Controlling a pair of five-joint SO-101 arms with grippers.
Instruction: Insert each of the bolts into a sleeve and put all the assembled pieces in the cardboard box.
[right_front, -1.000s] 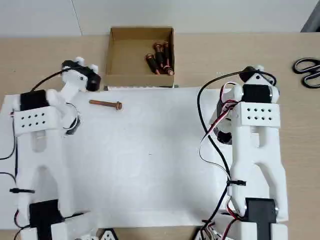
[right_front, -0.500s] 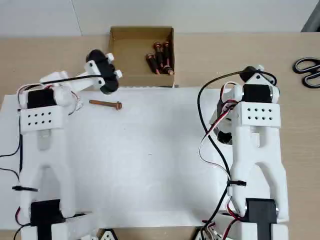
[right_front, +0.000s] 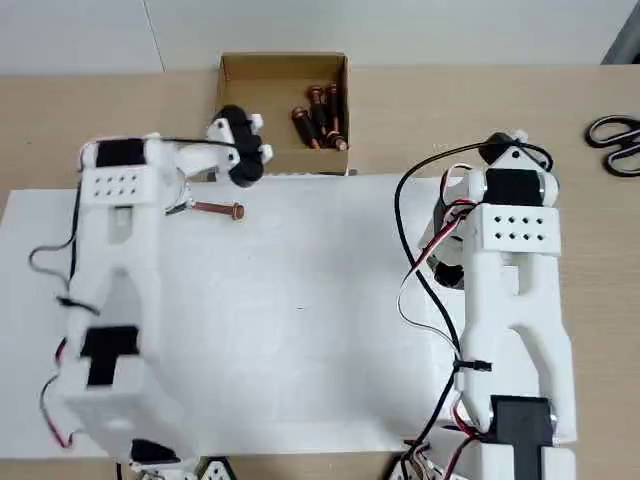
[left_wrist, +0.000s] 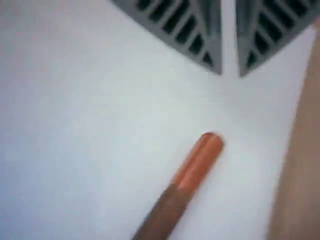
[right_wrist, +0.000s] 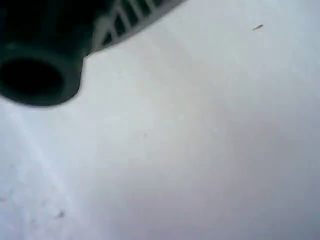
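Hazard: my left gripper (left_wrist: 230, 72) had its jaws almost together, a thin slit between them, holding nothing. Lowered like that, I judged, it would strike the bolt (right_front: 215, 208) and roll it across the white mat (right_front: 300, 330) instead of straddling it.
Bolt, position: flat on the mat near its far edge. One end lay just beside my jaw tips, apart from them and not between them.
Cardboard box (right_front: 300, 160): just past the mat's far edge, close beside my left gripper. A wide swing could knock its front wall.
Assembled pieces (right_front: 320, 115): several, inside the box, in its right half.
Right gripper (right_wrist: 107, 27): low over the mat, well apart from the bolt. Grip state: I could not tell.
Dark hollow tube (right_wrist: 35, 75): at that gripper, perhaps a sleeve.
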